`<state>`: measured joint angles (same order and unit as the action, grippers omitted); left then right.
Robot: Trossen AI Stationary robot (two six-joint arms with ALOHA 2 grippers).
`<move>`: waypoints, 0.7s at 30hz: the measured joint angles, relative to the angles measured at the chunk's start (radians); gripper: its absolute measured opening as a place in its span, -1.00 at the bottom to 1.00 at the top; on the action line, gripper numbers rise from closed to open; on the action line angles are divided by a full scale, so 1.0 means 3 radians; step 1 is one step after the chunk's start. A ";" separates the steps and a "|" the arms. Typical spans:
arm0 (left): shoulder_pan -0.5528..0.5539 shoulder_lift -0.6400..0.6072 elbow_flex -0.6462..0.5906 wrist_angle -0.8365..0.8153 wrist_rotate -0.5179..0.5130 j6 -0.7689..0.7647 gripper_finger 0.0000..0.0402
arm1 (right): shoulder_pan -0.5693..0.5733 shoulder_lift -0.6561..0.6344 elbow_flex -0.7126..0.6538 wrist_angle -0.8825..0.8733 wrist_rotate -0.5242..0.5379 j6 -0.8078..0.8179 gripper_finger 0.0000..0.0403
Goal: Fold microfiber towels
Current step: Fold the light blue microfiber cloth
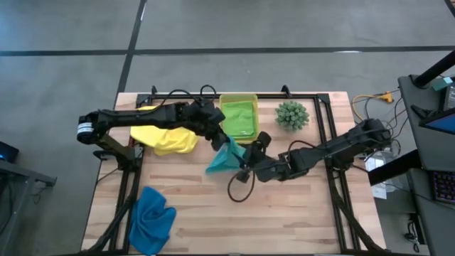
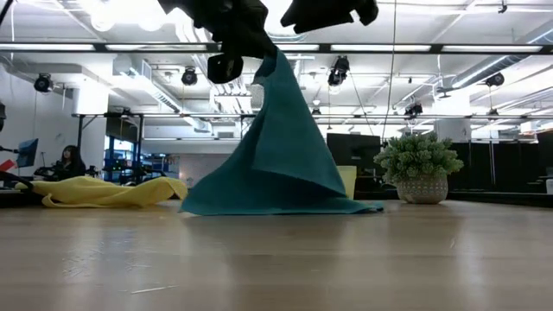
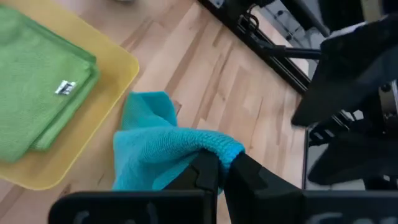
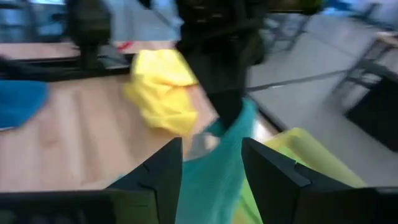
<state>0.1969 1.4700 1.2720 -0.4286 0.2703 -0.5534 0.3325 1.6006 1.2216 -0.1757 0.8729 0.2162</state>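
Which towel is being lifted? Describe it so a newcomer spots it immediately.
Start at the yellow-green bin at the table's far edge. Right in front of it, the teal towel hangs like a tent from the left gripper. The yellow towel and blue towel lie crumpled flat.

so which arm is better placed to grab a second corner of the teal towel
Right, likely. The left gripper is already shut on a raised corner of the teal towel, so it is occupied. The right gripper is open, with the cloth hanging between its fingers.
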 joint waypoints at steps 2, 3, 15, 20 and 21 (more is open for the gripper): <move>0.0004 0.0000 0.0011 0.0001 0.0000 -0.0056 -1.00 | -0.0018 0.0022 0.0049 0.0027 0.0208 0.0057 -0.23; 0.0004 -0.0003 0.0017 0.0014 0.0000 -0.0056 -1.00 | -0.0028 0.0022 0.0056 0.0024 0.0278 0.0078 -0.24; 0.0017 -0.0007 0.0022 0.0281 0.0032 -0.0058 -1.00 | -0.0125 0.0388 0.0495 -0.0195 0.0146 0.0057 -0.28; 0.0022 -0.0035 0.0011 0.0261 0.0094 -0.0008 -1.00 | -0.0154 0.0502 0.0648 -0.0693 0.0344 0.0501 -0.31; 0.0022 -0.0040 0.0010 0.0258 0.0110 0.0024 -1.00 | -0.0159 0.0503 0.0663 -0.0835 0.0403 0.0591 -0.32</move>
<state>0.2034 1.4580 1.2751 -0.3511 0.3032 -0.5462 0.2847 1.7515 1.4205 -0.4262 0.9937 0.3934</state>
